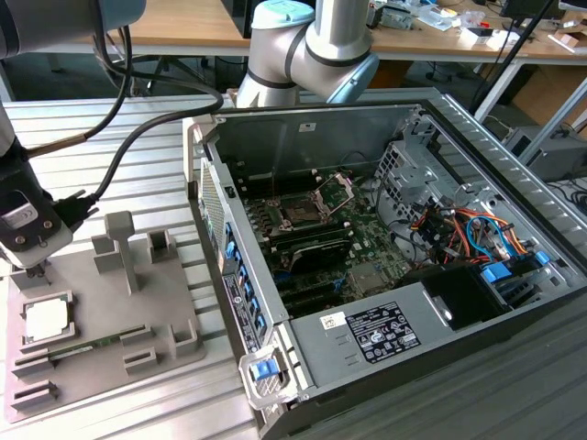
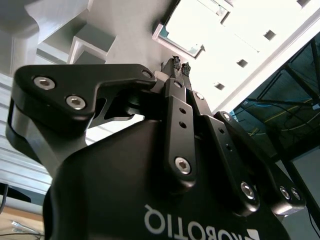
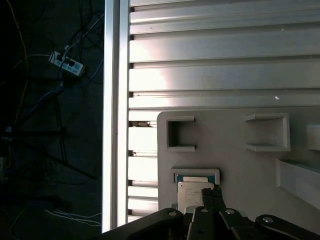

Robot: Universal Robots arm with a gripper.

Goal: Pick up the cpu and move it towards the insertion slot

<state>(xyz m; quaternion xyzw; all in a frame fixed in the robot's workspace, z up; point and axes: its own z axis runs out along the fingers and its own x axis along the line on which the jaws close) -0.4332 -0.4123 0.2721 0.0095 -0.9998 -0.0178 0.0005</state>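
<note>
gripper (image 1: 34,268) fingers pinched together, empty, just above cpu (image 1: 46,319) | cpu flat, lid up, square, sides parallel to grey tray (image 1: 174,365) edges | insertion slot (image 1: 301,213) well apart

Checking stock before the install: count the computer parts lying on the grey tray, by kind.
cpu: 1
memory stick: 1
Total on the grey tray: 2
</note>
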